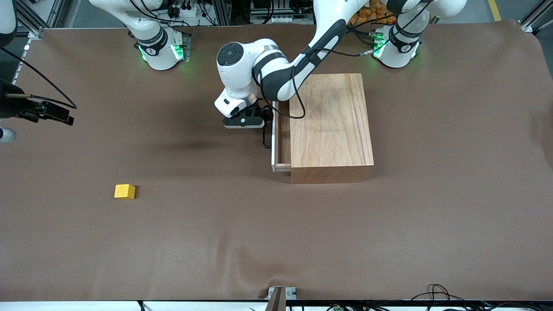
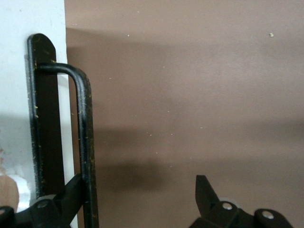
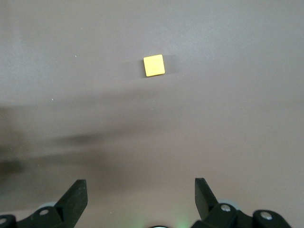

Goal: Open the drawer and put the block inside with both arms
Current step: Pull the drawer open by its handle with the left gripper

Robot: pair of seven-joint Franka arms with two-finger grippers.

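Drawer pull underway, judging by how little is out. Left arm's dark two-finger gripper sits at the black wire handle of the wooden sliding drawer w/ white front panel. Jaws wide apart, not clamped: one finger is hooked against the bar, the other stands clear of it over the brown table cover.

To do it well: pull straight along the slide axis toward the right arm's end of the table, no twist. The hook contact is one-sided, so the bar could slip off; go slow, or pinch the bar first. Light wooden box cabinet isn't fixed afaict, so it may drag along.

Drawer: out only a bit, a narrow strip of tray showing, prob too tight for a drop-in yet.

Right arm's dark gripper hangs up in the air over the cover at its own end of the table, jaws fully spread, empty, waiting. Small bright yellow cube block lies flat on the cover, nearer the front camera than the drawer, well apart from it. Clean square faces, sharp edges, easy pinch.
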